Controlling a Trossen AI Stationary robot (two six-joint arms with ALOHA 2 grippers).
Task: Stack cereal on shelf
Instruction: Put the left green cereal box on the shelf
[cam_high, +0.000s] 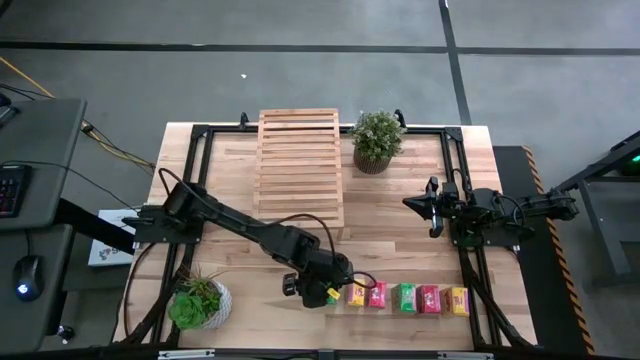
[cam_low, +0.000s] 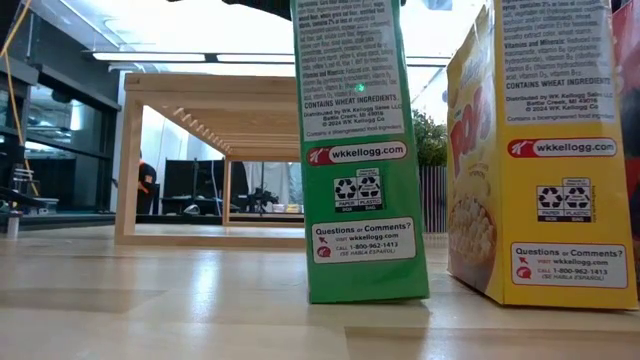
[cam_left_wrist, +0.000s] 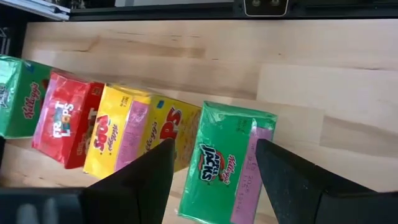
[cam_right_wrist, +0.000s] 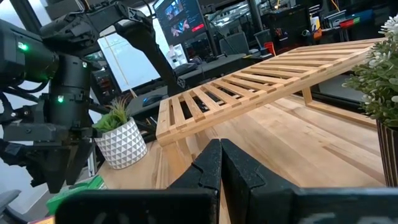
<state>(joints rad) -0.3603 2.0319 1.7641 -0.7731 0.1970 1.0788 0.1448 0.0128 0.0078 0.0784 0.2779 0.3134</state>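
Left arm reaches from the table's left side across to the front edge. Its left gripper is at the left end of the cereal row, over a green printed cardboard cereal box. In the left wrist view the two dark fingers stand wide apart, one on each side of that green box; whether the pads touch the cardboard cannot be told. The left gripper is therefore wide, straddling the box.

In the low view the green box stands upright on the light wooden tabletop, base on the wood, just beside a yellow cardboard cereal box.

The rest of the row runs to the right along the front edge: yellow box, red box, second green box, second red box, second yellow box, sitting close together.

The large light-wood slatted shelf rack lies at the table's back centre, well apart from the boxes, with no box on it.

Right arm waits at the table's right side. The right gripper has its fingers pressed together, holding nothing.

A green potted plant in a brown pot sits just right of the shelf. A spiky plant in a white patterned pot sits at the front left corner.
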